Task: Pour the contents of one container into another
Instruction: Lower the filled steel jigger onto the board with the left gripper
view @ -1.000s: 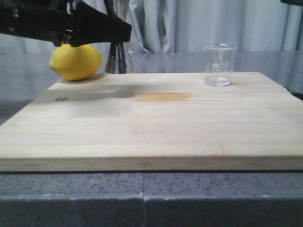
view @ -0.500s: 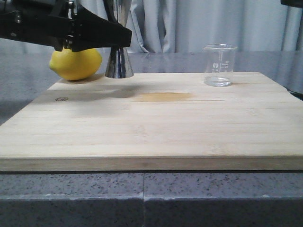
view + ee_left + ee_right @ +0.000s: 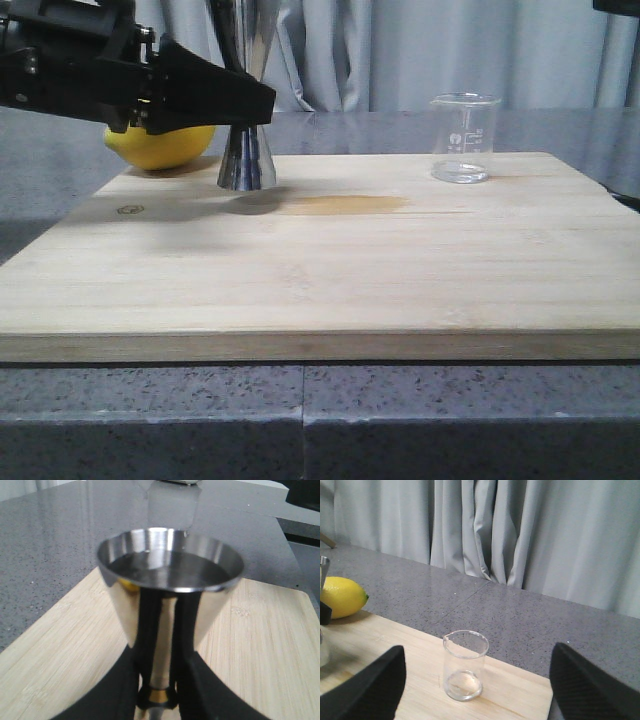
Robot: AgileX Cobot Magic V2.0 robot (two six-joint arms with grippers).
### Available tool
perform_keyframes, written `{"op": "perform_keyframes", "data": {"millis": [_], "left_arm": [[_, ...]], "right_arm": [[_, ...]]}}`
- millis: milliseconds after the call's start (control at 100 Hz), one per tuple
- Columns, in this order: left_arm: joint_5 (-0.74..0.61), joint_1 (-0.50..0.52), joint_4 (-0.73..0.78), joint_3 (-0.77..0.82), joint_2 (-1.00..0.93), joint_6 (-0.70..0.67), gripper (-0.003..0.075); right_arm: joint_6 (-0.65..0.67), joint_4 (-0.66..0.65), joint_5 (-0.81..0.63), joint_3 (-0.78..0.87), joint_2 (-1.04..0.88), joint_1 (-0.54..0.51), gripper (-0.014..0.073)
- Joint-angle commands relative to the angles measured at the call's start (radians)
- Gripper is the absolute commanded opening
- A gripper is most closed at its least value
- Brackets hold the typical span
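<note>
change: I'm seeing the jigger (image 3: 246,120) coming down toward the board (image 3: 330,260) versus half a second ago; its base is now over the wood, shadow right under it, so I'm reading it as just off the surface or barely touching, can't tell which.
meaning: I'm treating this as the receiver being lowered onto the board; pour isn't starting yet, it and the beaker are still well apart.
left gripper (image 3: 159,700): clamping the jigger at its gold-banded waist, holding it upright.
right gripper (image 3: 475,690): hanging spread wide in front and to the right of the beaker, gripping nothing, not touching the glass.
jigger look: shiny steel, hourglass shape; in the wrist view the upper cup is showing a dark interior, and I can't say whether there's liquid in it.
beaker look: clear glass, white scale marks, lip on the rim, standing upright at the board's far right, looking near empty.
other: lemon (image 3: 160,146) sitting behind the left arm at the board's far left corner.
</note>
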Motion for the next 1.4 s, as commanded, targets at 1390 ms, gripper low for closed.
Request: {"op": "perform_keyframes", "data": {"millis": [1390], "left_arm": [[0.112,-0.051,-0.154,0.036,-0.043,0.141,0.0071]], "right_arm": [[-0.004,0.007,-0.065,-0.026,-0.013,-0.003,0.0547]]}}
